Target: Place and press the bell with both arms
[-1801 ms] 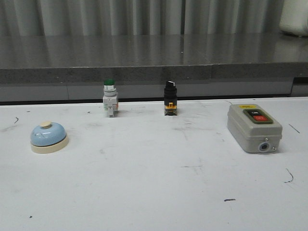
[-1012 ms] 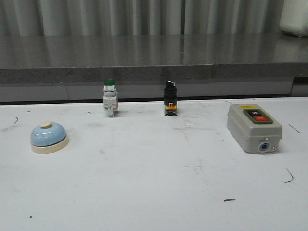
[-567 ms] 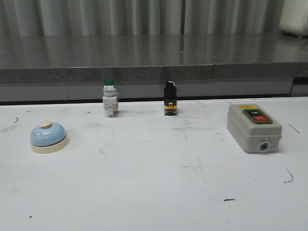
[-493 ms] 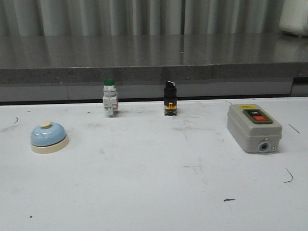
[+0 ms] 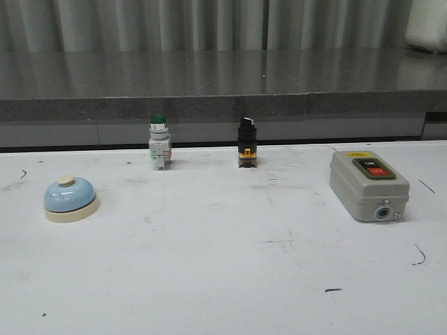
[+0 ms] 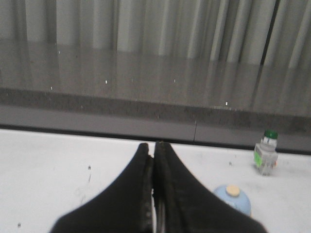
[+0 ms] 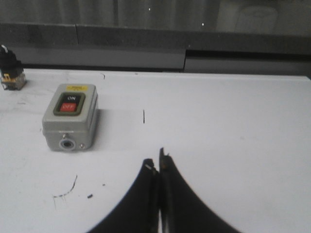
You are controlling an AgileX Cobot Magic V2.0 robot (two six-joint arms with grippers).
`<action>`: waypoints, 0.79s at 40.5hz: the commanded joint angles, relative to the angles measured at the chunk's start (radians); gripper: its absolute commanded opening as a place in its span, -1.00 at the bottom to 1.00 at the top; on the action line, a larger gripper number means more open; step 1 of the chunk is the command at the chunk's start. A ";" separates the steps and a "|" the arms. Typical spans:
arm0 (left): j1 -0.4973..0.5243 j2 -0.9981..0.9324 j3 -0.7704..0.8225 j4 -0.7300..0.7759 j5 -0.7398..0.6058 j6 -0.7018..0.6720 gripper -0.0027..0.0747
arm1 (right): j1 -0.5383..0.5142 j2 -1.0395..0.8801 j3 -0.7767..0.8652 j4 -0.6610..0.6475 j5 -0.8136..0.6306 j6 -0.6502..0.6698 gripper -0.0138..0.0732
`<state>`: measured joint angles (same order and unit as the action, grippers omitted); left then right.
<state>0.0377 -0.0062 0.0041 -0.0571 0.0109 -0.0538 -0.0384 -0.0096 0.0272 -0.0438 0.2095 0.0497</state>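
Note:
The light-blue bell [image 5: 70,198] with its cream base and knob stands on the white table at the left. It also shows in the left wrist view [image 6: 233,198], partly hidden behind a finger. My left gripper [image 6: 154,147] is shut and empty, hanging short of the bell and to one side of it. My right gripper [image 7: 159,159] is shut and empty over bare table, apart from the grey switch box [image 7: 70,116]. Neither arm shows in the front view.
A green-capped push button [image 5: 159,142] and a black selector switch [image 5: 246,142] stand near the table's far edge. The grey switch box [image 5: 368,185] with red and black buttons sits at the right. A dark stone ledge [image 5: 223,87] runs behind the table.

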 commanded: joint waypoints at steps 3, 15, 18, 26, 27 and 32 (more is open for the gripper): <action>0.002 -0.014 -0.015 -0.014 -0.239 -0.008 -0.98 | -0.005 -0.011 -0.030 0.002 -0.197 0.004 -0.84; 0.002 0.171 -0.338 -0.002 0.042 -0.008 -0.98 | -0.005 0.048 -0.305 0.003 0.017 0.004 -0.84; 0.002 0.253 -0.405 -0.002 0.102 -0.008 -0.98 | -0.005 0.115 -0.356 0.003 0.058 0.004 -0.84; 0.002 0.409 -0.487 -0.002 0.159 -0.008 -0.98 | -0.005 0.266 -0.443 0.003 0.098 0.004 -0.84; 0.002 0.412 -0.488 -0.002 0.158 -0.008 -0.98 | -0.005 0.273 -0.445 0.003 0.095 0.004 -0.84; 0.002 0.417 -0.488 -0.002 0.152 -0.008 -0.98 | -0.005 0.281 -0.445 0.003 0.091 0.004 -0.84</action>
<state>0.0390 0.3983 -0.4460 -0.0566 0.2315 -0.0538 -0.0384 0.2531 -0.3795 -0.0383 0.3729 0.0547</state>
